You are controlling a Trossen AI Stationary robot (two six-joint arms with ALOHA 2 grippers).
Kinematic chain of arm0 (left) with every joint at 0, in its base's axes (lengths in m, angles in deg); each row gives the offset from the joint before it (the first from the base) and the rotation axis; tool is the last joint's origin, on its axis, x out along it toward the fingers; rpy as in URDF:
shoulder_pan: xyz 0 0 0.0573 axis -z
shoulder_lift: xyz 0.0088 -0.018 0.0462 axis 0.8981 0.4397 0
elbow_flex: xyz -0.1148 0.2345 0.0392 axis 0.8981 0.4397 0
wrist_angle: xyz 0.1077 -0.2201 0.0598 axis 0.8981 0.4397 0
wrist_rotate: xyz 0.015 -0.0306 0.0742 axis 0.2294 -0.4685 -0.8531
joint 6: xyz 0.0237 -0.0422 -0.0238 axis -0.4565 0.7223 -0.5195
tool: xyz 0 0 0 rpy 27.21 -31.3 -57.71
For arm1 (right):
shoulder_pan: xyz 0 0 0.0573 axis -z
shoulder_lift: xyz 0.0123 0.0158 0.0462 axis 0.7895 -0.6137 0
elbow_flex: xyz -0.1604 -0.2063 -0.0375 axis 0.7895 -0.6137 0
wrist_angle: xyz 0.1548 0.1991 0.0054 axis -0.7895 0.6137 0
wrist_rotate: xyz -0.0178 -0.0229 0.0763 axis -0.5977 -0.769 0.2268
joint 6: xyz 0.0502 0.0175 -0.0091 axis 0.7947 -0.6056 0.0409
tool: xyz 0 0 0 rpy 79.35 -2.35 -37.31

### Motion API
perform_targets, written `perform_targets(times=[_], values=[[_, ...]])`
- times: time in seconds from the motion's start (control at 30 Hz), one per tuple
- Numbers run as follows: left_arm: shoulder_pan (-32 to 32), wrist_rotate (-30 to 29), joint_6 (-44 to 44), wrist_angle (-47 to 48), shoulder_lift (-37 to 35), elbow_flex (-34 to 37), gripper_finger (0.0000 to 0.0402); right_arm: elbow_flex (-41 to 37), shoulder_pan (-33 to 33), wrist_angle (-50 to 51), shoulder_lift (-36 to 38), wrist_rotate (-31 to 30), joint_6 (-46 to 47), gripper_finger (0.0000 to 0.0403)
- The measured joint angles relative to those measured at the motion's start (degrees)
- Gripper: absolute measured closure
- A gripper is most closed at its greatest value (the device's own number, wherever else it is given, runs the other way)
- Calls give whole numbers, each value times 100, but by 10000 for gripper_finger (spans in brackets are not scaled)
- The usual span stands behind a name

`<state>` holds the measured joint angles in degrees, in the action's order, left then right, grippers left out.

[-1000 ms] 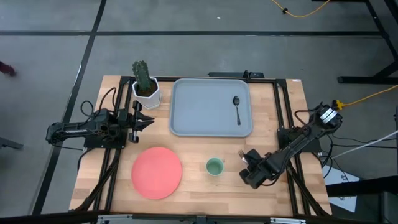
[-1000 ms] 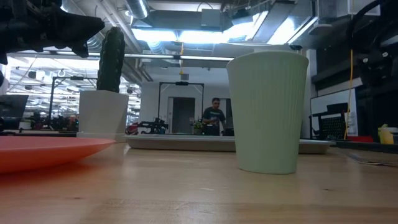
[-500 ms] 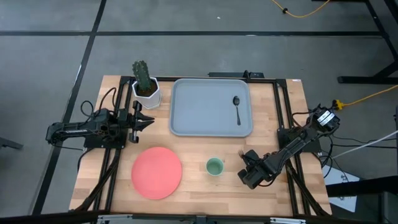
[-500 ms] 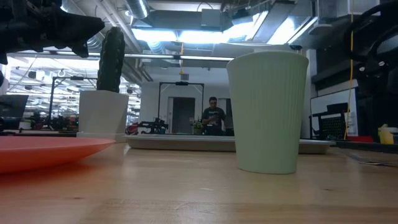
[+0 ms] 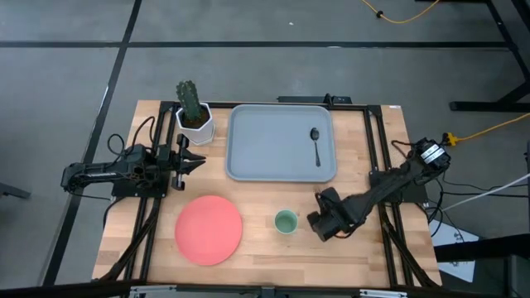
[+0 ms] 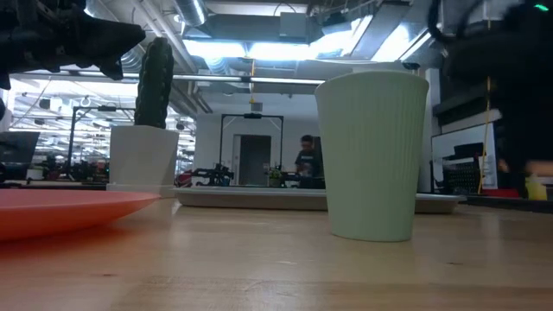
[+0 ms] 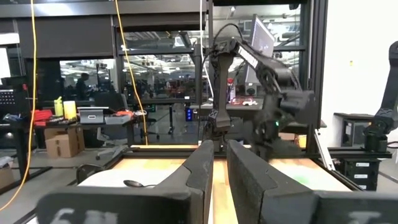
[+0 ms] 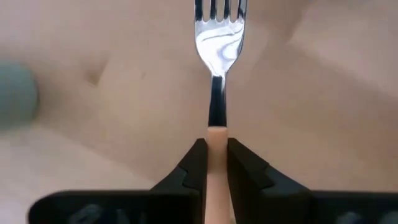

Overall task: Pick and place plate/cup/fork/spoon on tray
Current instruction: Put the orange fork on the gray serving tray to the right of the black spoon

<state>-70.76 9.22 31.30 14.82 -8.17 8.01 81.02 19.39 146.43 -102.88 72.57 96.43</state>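
The coral-red plate (image 5: 209, 229) and the light-green cup (image 5: 286, 221) stand on the wooden table near its front edge. The cup also shows upright in the low view (image 6: 373, 155). The dark spoon (image 5: 315, 142) lies in the right part of the grey-blue tray (image 5: 265, 141). My right gripper (image 5: 321, 222), just right of the cup, is shut on the orange-handled fork (image 8: 217, 43). My left gripper (image 5: 192, 159) hangs shut and empty at the table's left, its fingers pointing toward the tray. My right gripper pinches the fork's orange handle (image 8: 217, 138) between its two fingers. The fork lies along the fingers, and its metal neck and tines (image 8: 219, 15) stick out past the fingertips. The fork is off the table. The high view hides it under the gripper.
A white hexagonal pot with a green cactus (image 5: 195, 116) stands at the tray's left, by my left gripper. Black rails run along the table's left and right sides. A person stands in the room far behind the table (image 6: 307, 160).
My right gripper has gone toward the table's far edge and a little toward the left edge, with the fork still in its fingers. The arm now looms dark at the right of the low view.
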Motion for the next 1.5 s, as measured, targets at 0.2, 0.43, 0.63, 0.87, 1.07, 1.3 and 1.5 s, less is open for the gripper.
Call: perform_targets(times=[0.2, 0.43, 0.63, 0.87, 1.07, 1.3, 1.5], values=[[1, -31, 0, 11, -2, 2, 360, 847, 941, 1211, 61, -769, 194, 361], [1, -28, 0, 35, 0, 2, 360, 749, 2692, 215, 64, -648, -806, 362], [1, -28, 0, 37, -2, 0, 360, 273, 3931, -1262, 64, -296, -2124, 362], [1, -25, 1, 42, 0, 1, 360, -221, 4673, -2021, -24, 334, -2153, 362], [1, -24, 2, 52, 0, 0, 360, -251, 5037, -2248, -305, 443, -2733, 362], [-1, -24, 0, 55, -1, 1, 360, -251, 5412, -2351, -432, 566, -3205, 362], [-1, -22, 1, 57, 0, 1, 360, -251, 5463, -2342, -438, 568, -3286, 329]])
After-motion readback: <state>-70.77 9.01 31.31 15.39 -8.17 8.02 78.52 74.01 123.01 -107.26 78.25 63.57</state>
